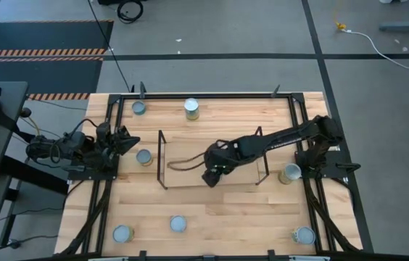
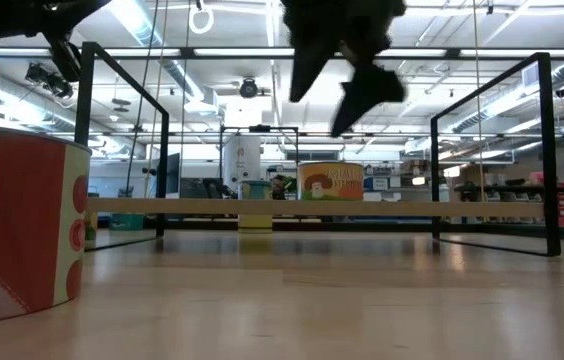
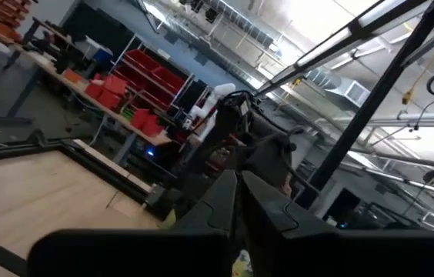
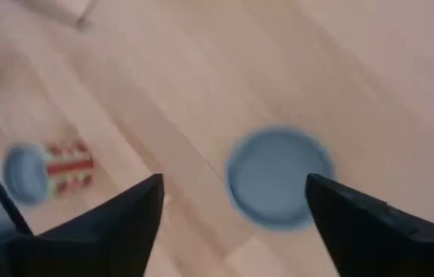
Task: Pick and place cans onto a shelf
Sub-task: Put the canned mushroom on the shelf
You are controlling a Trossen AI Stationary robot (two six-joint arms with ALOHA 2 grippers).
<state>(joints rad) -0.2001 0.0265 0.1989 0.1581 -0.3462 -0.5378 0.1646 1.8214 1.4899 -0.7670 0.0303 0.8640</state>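
The shelf (image 1: 190, 177) stands mid-table on its light wood base between two dark wire end frames. One can (image 2: 329, 182) with a yellowish label stands upright on the base; its blue-grey top shows in the right wrist view (image 4: 278, 178). My right gripper (image 1: 212, 175) hangs open straight above it (image 2: 347, 70), fingers either side and well clear, and hides it in the high view. Several other cans stand on the table, among them one (image 1: 144, 156) left of the shelf and one (image 1: 290, 173) right of it. My left gripper (image 1: 122, 140) waits shut at the left edge.
Two cans stand at the far edge (image 1: 138, 108) (image 1: 191, 109) and three along the near edge (image 1: 122, 233) (image 1: 178, 224) (image 1: 304, 235). A red-and-white can (image 2: 22, 230) looms close in the low view. A black metal frame (image 1: 291, 98) rims the tabletop.
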